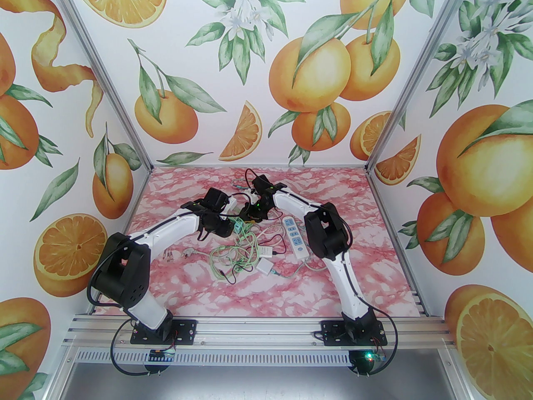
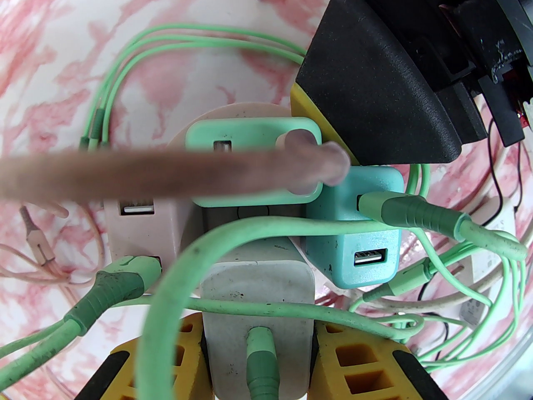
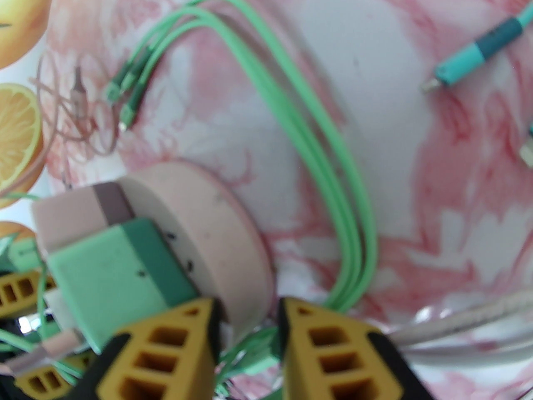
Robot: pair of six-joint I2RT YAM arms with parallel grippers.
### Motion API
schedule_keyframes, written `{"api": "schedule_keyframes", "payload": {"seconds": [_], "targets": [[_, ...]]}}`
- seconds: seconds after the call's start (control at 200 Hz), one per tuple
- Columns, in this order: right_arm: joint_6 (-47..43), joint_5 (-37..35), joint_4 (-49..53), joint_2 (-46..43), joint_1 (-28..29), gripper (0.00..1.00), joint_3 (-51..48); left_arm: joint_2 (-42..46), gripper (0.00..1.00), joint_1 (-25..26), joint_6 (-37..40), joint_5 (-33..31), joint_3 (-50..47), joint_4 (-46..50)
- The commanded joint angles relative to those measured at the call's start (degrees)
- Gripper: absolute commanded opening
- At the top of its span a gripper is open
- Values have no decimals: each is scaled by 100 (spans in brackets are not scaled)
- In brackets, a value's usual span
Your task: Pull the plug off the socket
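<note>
The socket (image 2: 237,113) is a round pink block with several USB chargers plugged into it. The plug (image 2: 258,281) is the white charger on its near side, with a green cable in its end. My left gripper (image 2: 258,336) is shut on that white plug, one yellow finger against each side. A mint charger (image 2: 250,140), a teal charger (image 2: 354,240) and a pink charger (image 2: 137,227) sit around it. My right gripper (image 3: 247,319) is closed over the socket's (image 3: 216,231) rim, beside the mint charger (image 3: 112,273). Both grippers meet mid-table, left (image 1: 231,223) and right (image 1: 249,210).
A tangle of green, white and black cables (image 1: 241,252) lies in front of the grippers. A white power strip (image 1: 295,236) lies next to the right arm, with small white adapters (image 1: 264,267) nearby. A blurred pinkish cable (image 2: 125,173) crosses the left wrist view.
</note>
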State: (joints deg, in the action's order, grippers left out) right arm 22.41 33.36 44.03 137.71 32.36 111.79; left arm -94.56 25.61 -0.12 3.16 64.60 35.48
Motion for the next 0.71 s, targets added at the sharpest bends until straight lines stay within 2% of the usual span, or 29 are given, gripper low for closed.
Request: {"api": "schedule_keyframes", "payload": {"seconds": [0.0,0.255,0.335,0.701], "targets": [[-210,-776,899,476,327,30,-226,422,23,-29,-267,328,123,-587],[-201,-888,954,494,355,30,-232,679,18,-36,-349,247,57,-613],[-211,-898,958,494,376,30,-223,659,13,2,-325,163,-51,-646],[-280,-999,1129,581,430,30,-75,683,5,1011,-180,-1558,-541,-880]]}}
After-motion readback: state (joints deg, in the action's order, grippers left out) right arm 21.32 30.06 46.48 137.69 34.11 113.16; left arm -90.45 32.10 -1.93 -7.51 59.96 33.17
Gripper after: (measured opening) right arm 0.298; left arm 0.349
